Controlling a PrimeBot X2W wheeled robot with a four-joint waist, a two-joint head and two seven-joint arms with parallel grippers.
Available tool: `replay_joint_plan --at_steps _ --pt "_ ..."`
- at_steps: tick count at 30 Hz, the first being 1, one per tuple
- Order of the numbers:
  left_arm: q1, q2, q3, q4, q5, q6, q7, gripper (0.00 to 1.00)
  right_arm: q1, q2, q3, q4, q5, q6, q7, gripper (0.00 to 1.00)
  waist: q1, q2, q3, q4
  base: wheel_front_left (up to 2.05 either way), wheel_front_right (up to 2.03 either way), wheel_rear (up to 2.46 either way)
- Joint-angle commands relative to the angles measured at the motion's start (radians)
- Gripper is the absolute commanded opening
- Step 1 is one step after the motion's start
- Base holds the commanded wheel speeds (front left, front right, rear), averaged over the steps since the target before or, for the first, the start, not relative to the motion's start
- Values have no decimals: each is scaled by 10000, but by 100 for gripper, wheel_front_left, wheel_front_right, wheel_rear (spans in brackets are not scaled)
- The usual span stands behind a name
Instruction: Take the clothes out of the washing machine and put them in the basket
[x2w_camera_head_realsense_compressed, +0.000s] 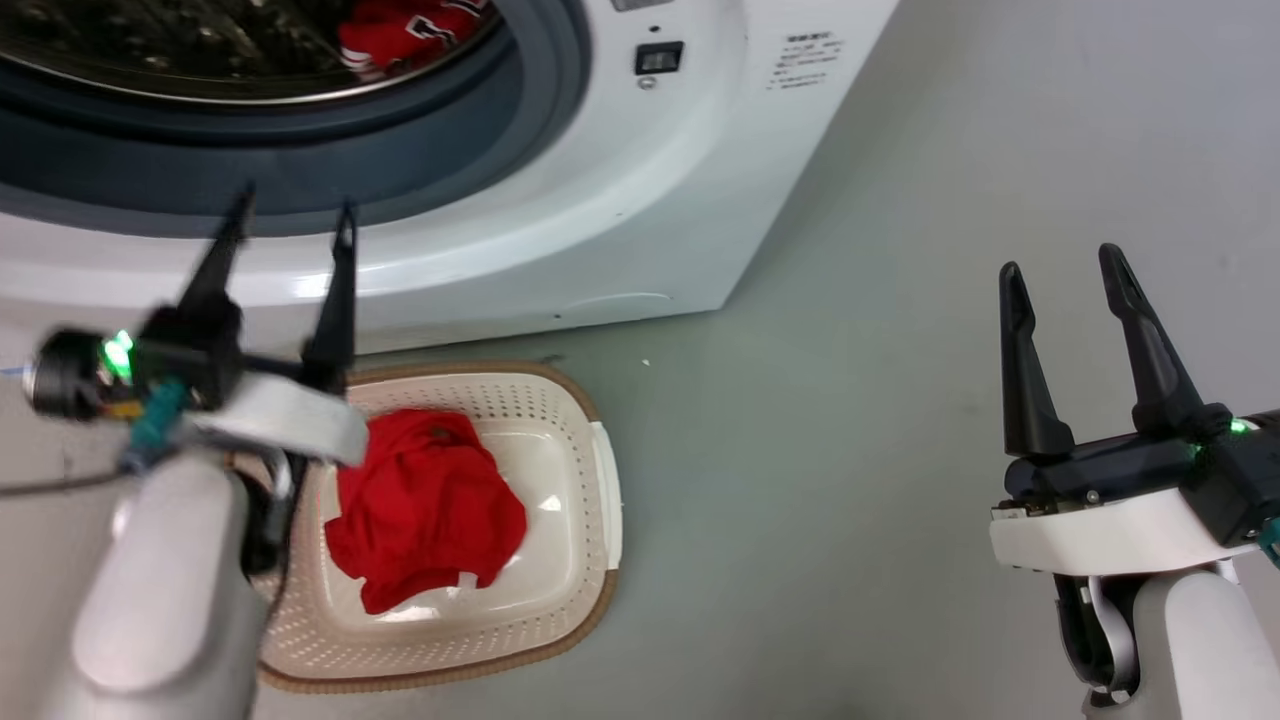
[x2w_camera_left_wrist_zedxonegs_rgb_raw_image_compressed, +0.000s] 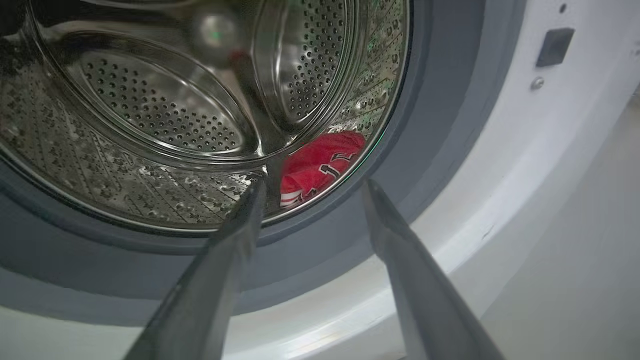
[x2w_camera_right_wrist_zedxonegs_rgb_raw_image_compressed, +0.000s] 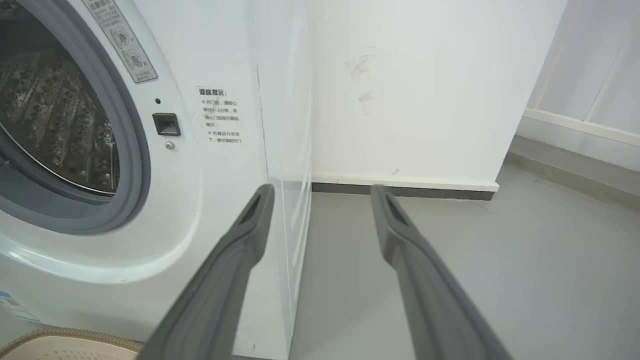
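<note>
Nearest, on grey floor (x2w_camera_head_realsense_compressed: 850, 450): basket (x2w_camera_head_realsense_compressed: 560, 610) just in front of washing machine (x2w_camera_head_realsense_compressed: 600, 230), plain red garment (x2w_camera_head_realsense_compressed: 425, 505) bunched inside it, toward its left half. Pale left forearm (x2w_camera_head_realsense_compressed: 160, 600) overlaps the basket's left edge in the head view. Left gripper (x2w_camera_head_realsense_compressed: 295, 205) is above the basket's far-left rim, fingers spread wide, holding nothing, tips in front of the grey door seal (x2w_camera_head_realsense_compressed: 300, 170) but short of the opening. Right gripper (x2w_camera_head_realsense_compressed: 1060, 262) is well off to the right over bare floor, fingers also apart, empty, touching nothing; its wrist view looks past the machine's right front corner. Farther in, the steel drum (x2w_camera_left_wrist_zedxonegs_rgb_raw_image_compressed: 150, 125) is open to view, with nothing between the left gripper's fingers and the drum mouth. Red jersey (x2w_camera_left_wrist_zedxonegs_rgb_raw_image_compressed: 320, 162), with white and black lettering, lies at the drum's lower right, just behind the lip. A black latch socket (x2w_camera_head_realsense_compressed: 658, 58) and a text sticker (x2w_camera_right_wrist_zedxonegs_rgb_raw_image_compressed: 220, 117) sit right of the seal. Farthest: white wall (x2w_camera_right_wrist_zedxonegs_rgb_raw_image_compressed: 410, 100) with dark skirting (x2w_camera_right_wrist_zedxonegs_rgb_raw_image_compressed: 400, 191).
</note>
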Motion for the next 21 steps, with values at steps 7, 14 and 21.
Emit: replay_joint_plan --at_steps 7,14,21 --pt "-2649 957 -25 396 -582 -702 1826 100 -332 15 104 -155 272 -10 -20 100 1 0 1030 -688 0 0 0" --pt "-6056 1769 -490 1680 -1805 -909 4739 100 -680 18 313 -273 557 -10 -20 100 1 0 2224 -1239 0 0 0" --pt "-8899 2436 -1604 2956 -3464 -925 7829 100 -999 21 735 -375 1009 -9 -20 100 1 0 3163 -1879 0 0 0"
